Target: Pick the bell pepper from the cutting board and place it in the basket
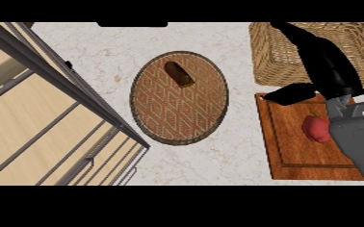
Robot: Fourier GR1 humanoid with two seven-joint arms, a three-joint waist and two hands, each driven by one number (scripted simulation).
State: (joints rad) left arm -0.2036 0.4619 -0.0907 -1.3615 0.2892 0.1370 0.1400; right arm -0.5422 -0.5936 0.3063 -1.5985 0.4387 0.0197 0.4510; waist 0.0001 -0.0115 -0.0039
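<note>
**Right hand above the board, pepper just below it**

While the bell pepper (316, 128) lies on the wooden cutting board (284, 139) at the right of the desk (107, 53), the right hand (328, 69) reaches up across the board's far edge and over the near wall of the wicker basket (274, 53). Its fingers stretch out long and straight toward the basket, its thumb (290, 95) juts leftward over the board's top corner, and nothing sits between them, so the hand is released and empty.

What the coming move turns on is this: the pepper lies on the near side of the hand, toward the forearm, partly tucked against the grey wrist. To grasp it, I judge, the hand must draw back toward the robot and come down, not go farther forward. The pepper looks roundish, slightly taller than wide, so no strong long axis dictates the approach.

No left hand shows anywhere. A round woven mat (179, 97) with a small brown object (179, 74) on it lies well apart, left of the board.
</note>
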